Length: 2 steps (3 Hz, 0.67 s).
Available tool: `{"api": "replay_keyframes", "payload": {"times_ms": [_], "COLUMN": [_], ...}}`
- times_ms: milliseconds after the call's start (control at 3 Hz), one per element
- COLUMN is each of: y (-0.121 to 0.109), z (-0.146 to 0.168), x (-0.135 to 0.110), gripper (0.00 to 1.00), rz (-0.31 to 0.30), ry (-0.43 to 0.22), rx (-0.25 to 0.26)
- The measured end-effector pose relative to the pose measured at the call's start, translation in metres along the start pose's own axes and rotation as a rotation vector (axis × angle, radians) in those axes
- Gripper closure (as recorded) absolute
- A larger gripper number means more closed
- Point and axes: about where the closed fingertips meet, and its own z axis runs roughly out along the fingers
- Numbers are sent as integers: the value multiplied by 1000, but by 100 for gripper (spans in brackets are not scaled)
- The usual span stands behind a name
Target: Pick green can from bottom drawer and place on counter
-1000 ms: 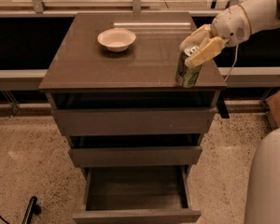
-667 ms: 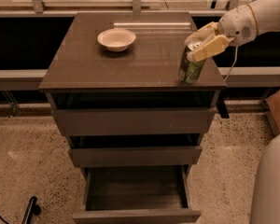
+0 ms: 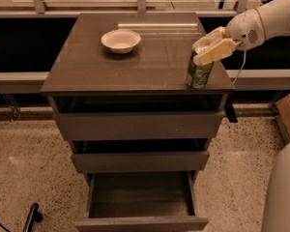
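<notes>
The green can [image 3: 199, 74] stands on the dark brown counter [image 3: 145, 66], close to its front right corner. My gripper [image 3: 210, 45] reaches in from the right on a white arm. Its cream fingers [image 3: 216, 52] sit on either side of the can's top and hide the lid. The bottom drawer [image 3: 141, 223] is pulled out below the two taller drawers, and its inside shows nothing in it.
A white bowl [image 3: 121, 40] sits on the counter at the back left. A metal rail and windowsill run behind the cabinet. A cardboard box [image 3: 287, 112] stands on the floor at the right. My white body [image 3: 282, 192] fills the lower right corner.
The can and gripper have shifted slightly to the right, and the can now stands more upright on the counter. The drawers and bowl have not moved.
</notes>
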Motion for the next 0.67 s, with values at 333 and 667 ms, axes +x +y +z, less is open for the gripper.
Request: {"api": "replay_keyframes", "payload": {"times_ms": [333,667], "y": [-4,-7], "z": [4,8], "x": [-1,-2], "gripper": [83,60], "rz": [1,2], "ry": [-6,-12], "rx": [7,11]}}
